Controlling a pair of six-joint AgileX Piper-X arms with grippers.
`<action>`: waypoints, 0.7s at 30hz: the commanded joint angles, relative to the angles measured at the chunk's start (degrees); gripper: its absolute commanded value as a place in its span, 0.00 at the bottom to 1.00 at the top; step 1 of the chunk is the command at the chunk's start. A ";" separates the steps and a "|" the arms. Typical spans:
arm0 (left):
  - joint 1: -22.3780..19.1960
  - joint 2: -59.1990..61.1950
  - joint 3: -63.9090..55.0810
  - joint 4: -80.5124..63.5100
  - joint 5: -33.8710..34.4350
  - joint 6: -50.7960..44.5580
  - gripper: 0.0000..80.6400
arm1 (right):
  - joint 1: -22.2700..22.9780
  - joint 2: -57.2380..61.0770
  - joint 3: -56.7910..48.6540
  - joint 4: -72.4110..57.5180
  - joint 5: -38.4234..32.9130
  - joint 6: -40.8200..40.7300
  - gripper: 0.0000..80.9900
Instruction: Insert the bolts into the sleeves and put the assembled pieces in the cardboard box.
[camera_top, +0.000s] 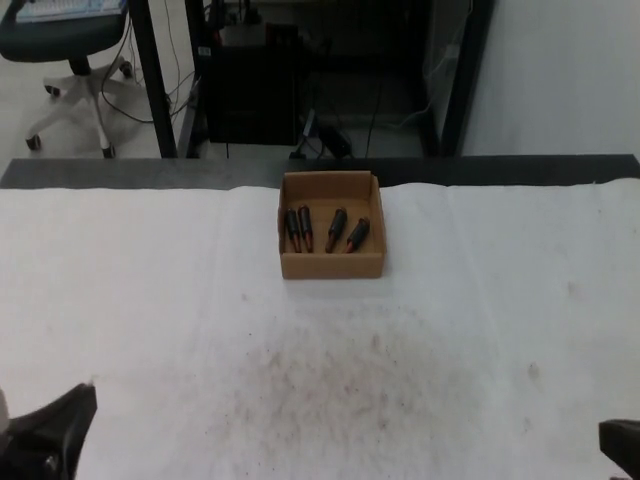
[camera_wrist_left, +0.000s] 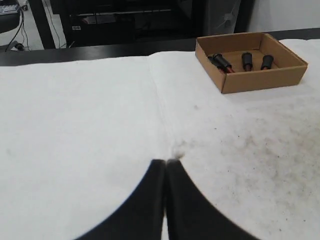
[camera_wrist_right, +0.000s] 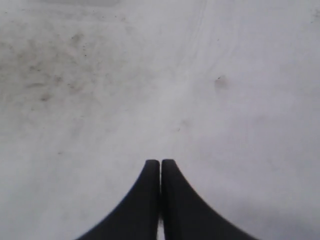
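Four bolt pieces (camera_top: 336, 230) in cardboard box (camera_top: 330, 266). Seem small, hard, light; may roll. Best pinched across middle. Left gripper (camera_wrist_left: 165, 165), right gripper (camera_wrist_right: 160, 165): squeezed shut, holding nothing.

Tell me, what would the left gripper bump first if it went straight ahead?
Probably just the white cloth; the left gripper points past the cardboard box, which sits off to one side.
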 joint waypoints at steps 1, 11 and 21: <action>-0.20 -0.54 1.73 -0.74 -0.68 -1.88 0.00 | -0.17 -0.21 2.75 -4.55 5.82 0.21 0.01; -0.20 -0.54 3.74 -0.74 -0.68 -4.09 0.00 | -0.05 0.89 4.56 -5.30 11.99 0.31 0.01; -0.20 -0.54 3.74 -0.26 -0.58 -3.97 0.00 | -0.05 0.89 4.56 -7.17 11.97 1.94 0.01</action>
